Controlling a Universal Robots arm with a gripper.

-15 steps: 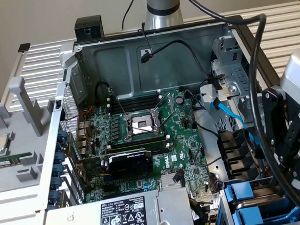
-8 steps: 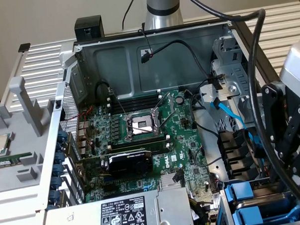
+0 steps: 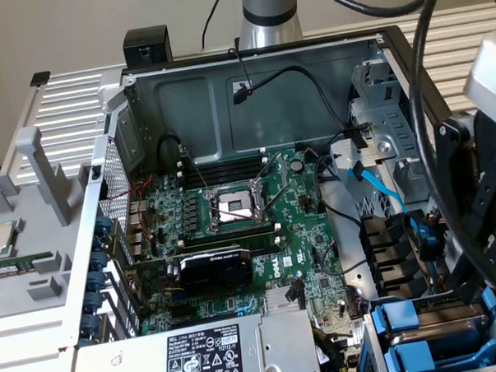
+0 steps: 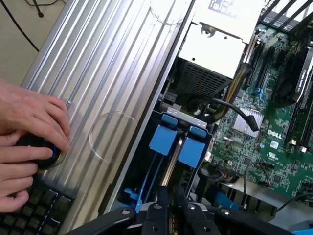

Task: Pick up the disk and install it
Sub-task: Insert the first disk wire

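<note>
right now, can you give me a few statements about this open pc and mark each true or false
1. No cooler sits on the processor socket. True.
2. A person's hands hold a screwdriver. False: the hands rest on a black knob beside a keyboard.
3. Two blue drive frames stand side by side. True.
4. The power-supply box has been lifted out of the case. False: the box lies in the case, label up.
5. The gripper is nearest the blue drive frames. True.
</note>
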